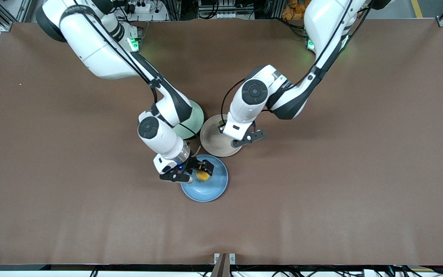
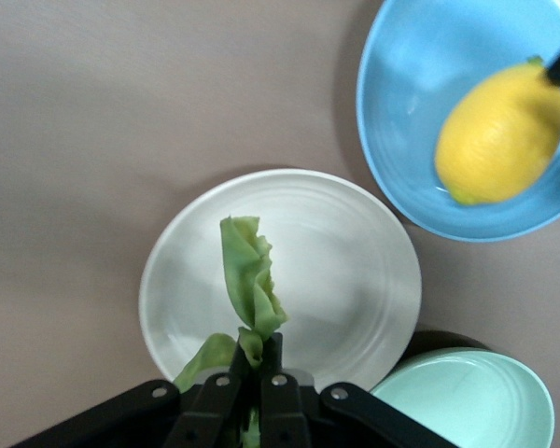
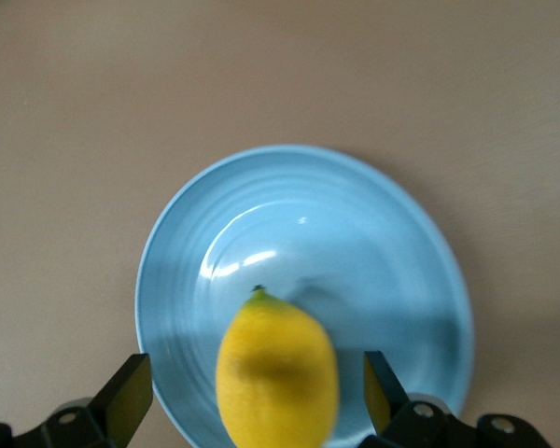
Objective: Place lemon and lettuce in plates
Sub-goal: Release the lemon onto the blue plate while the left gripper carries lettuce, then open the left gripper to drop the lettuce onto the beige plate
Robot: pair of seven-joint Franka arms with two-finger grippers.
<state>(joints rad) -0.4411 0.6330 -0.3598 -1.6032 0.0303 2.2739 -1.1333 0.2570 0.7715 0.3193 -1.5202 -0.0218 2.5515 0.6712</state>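
While the lemon (image 3: 276, 369) sits blurred between the spread fingers of the right gripper (image 1: 195, 175) over the blue plate (image 3: 383, 271), it looks just released to drop there. Beside it, the left gripper (image 2: 258, 369) pinches the lettuce (image 2: 249, 285) by one end so it hangs over the beige plate (image 2: 355, 271). The mint plate (image 2: 476, 401) plays no part.

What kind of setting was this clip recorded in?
Probably a robotics lab bench: two arms mounted at a brown-covered table, aluminium framing and cabling along its edge. The right gripper is over the blue plate with the lemon.
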